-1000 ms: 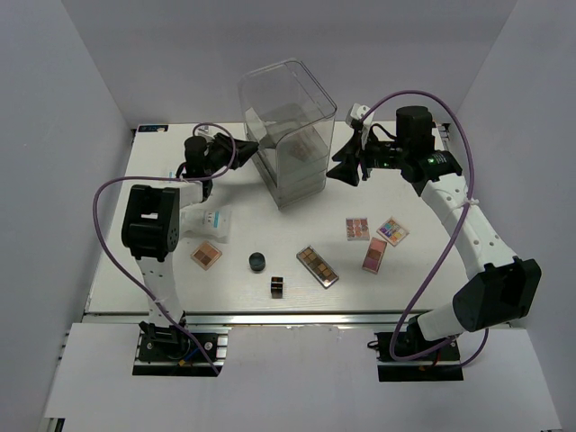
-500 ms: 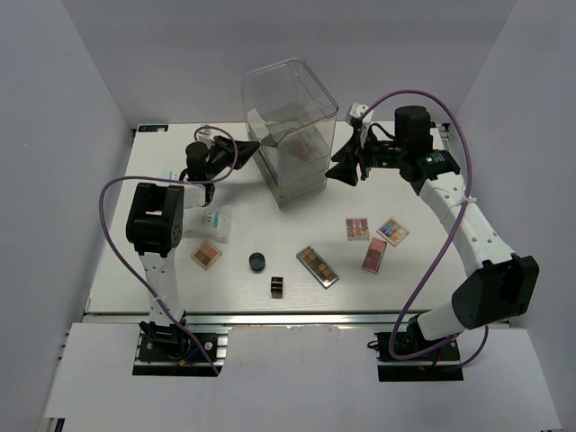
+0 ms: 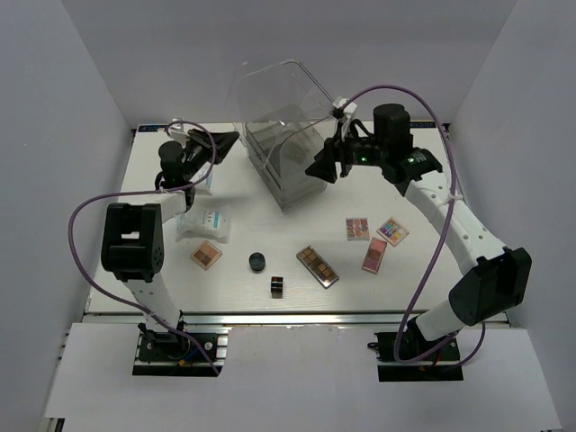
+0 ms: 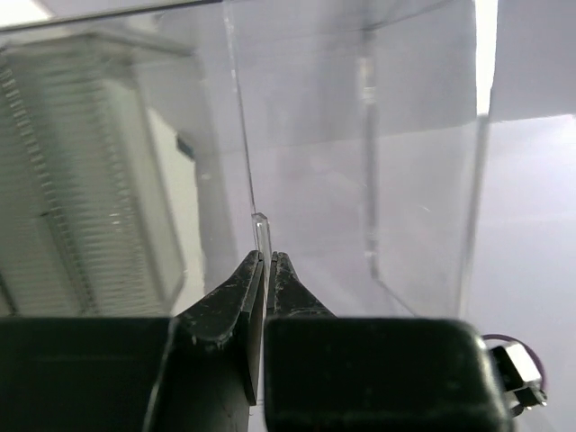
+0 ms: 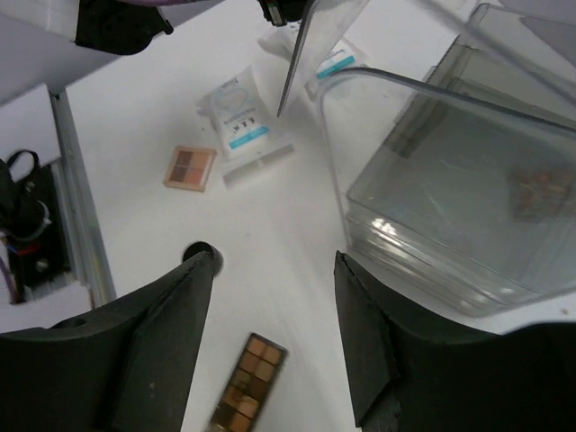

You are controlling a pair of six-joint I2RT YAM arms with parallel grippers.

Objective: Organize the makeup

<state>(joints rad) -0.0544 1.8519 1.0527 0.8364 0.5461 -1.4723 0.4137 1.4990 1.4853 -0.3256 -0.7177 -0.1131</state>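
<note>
The makeup lies on the white table: two white packets (image 3: 205, 222) (image 5: 236, 121), a small brown palette (image 3: 206, 256), a round black jar (image 3: 258, 262), a dark cube (image 3: 277, 286), a long brown palette (image 3: 318, 266) (image 5: 248, 382), two pink palettes (image 3: 357, 229) and a multicolour palette (image 3: 392, 230). My left gripper (image 3: 236, 137) (image 4: 266, 256) is shut on a thin clear edge of the drawer box (image 3: 283, 135), at its left side. My right gripper (image 3: 324, 166) (image 5: 274, 261) is open and empty, hovering at the right side of the box. One palette (image 5: 540, 191) lies inside the box.
The tall clear drawer box (image 5: 450, 207) stands at the back centre of the table (image 3: 432, 279). A clear panel (image 5: 301, 54) sticks out from it toward the left gripper. Purple cables loop over both arms.
My left arm has drawn back to the left with the clear edge in its jaws, and the box's top has shifted with it. My right gripper has moved left, closer to the box.
</note>
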